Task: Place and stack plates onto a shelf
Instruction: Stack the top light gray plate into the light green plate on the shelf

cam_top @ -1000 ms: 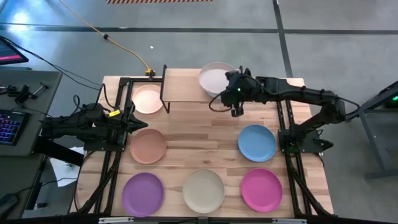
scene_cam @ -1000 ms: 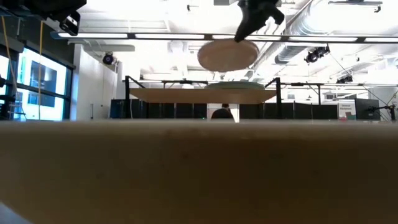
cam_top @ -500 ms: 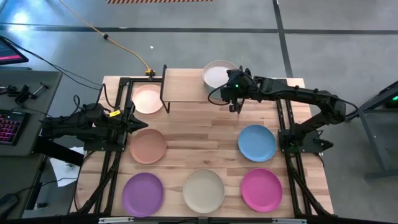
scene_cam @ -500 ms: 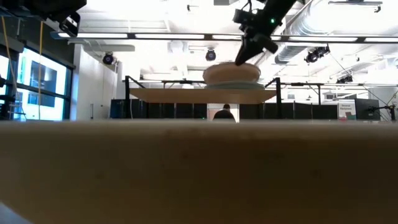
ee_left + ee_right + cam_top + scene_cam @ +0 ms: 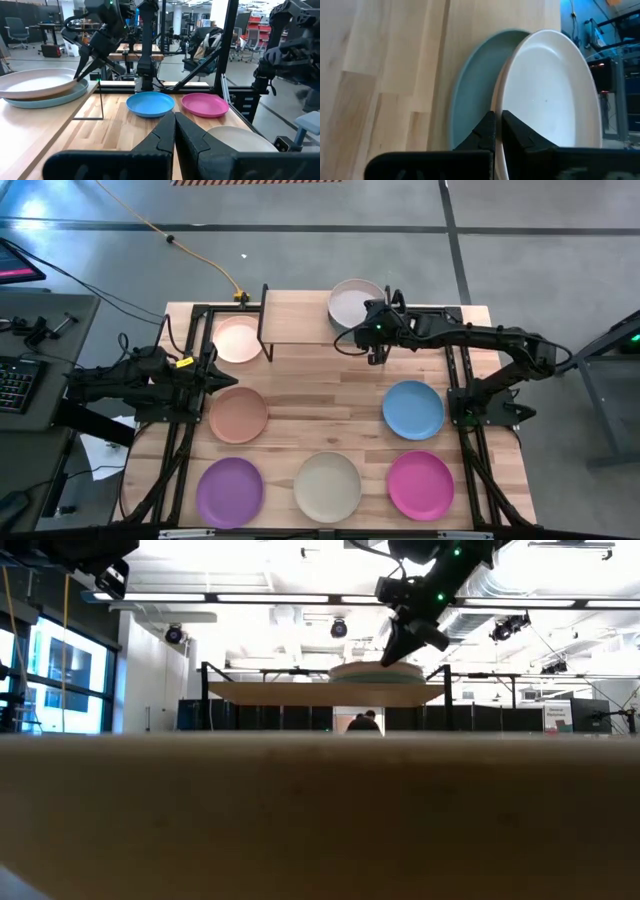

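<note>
The light-wood worktop (image 5: pixel 330 395) stands on a grey floor, with a desk and keyboard (image 5: pixel 14 385) off to one side and an open workshop hall of black frames and office chairs beyond. On it, near the right gripper (image 5: pixel 373 342), sits the shelf (image 5: pixel 295 330). That gripper is pinched on the rim of the white plate (image 5: pixel 552 95), which lies on the teal plate (image 5: pixel 470 100) at the shelf end just beside it. Below the gripper lie the blue plate (image 5: pixel 412 409), magenta plate (image 5: pixel 420 484), cream plate (image 5: pixel 327 485) and purple plate (image 5: pixel 230 490). The left gripper (image 5: pixel 212 375), fingers pressed together, hovers between two peach plates (image 5: pixel 238 414).
</note>
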`<state>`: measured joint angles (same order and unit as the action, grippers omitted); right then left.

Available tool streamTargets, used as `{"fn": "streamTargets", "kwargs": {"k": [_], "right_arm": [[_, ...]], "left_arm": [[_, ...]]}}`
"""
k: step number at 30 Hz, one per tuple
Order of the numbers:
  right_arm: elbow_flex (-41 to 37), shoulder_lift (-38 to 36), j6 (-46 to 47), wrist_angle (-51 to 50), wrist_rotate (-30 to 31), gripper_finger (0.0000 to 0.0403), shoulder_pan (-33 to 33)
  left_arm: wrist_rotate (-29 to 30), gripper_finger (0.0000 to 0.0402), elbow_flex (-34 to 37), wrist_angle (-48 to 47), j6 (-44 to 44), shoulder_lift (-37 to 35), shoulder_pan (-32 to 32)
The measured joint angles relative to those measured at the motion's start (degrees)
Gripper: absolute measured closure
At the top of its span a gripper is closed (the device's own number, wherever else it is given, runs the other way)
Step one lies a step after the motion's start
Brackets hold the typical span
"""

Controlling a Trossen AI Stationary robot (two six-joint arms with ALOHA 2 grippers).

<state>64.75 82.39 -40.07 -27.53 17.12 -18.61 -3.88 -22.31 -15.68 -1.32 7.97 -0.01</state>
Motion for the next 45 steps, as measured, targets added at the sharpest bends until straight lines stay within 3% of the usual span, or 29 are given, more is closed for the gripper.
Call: {"fn": "streamTargets", "kwargs": {"k": [8, 45], "right_arm": [[0.0, 0.0, 1.4, -0.7, -2.72, 0.0403, 0.37], [0.0, 0.0, 2.55, -3.1, -2.35, 0.0402, 1.46]], "left_arm": [[0.01, 0.0401, 0.01, 0.02, 0.0, 0.0, 0.0], [0.02, 0.0401, 0.0, 0.04, 0.0, 0.0, -0.02]]}}
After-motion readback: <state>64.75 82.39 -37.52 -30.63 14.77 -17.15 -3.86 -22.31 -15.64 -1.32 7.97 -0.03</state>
